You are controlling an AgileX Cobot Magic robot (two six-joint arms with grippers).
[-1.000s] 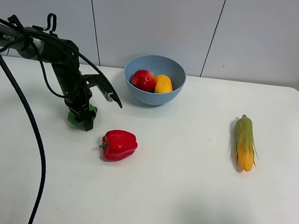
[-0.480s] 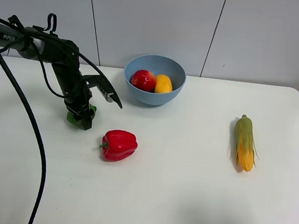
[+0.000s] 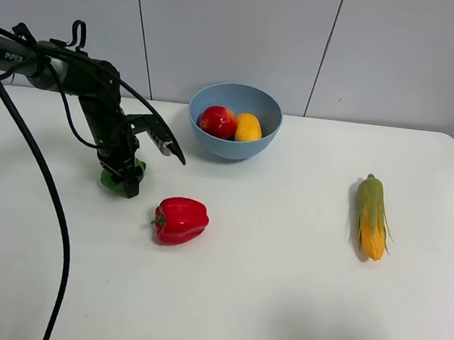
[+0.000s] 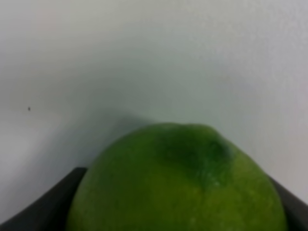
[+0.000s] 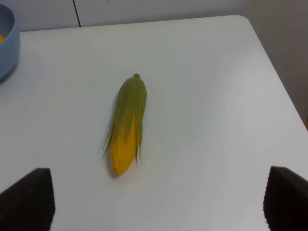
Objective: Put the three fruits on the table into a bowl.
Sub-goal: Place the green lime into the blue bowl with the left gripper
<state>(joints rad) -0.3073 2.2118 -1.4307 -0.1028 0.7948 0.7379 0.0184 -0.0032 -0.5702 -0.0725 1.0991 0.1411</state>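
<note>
Item: small glossy green lime-like oval fruit (image 4: 178, 180), clamped between the jaws of the left gripper (image 3: 124, 177), low at the white tabletop (image 3: 279, 289). Destination: deep light-blue plastic bowl (image 3: 234, 121), up and rightward of that gripper. Right gripper (image 5: 159, 202): jaws apart, empty, farther off.

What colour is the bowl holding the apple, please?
Light blue bowl; exterior high view.
</note>
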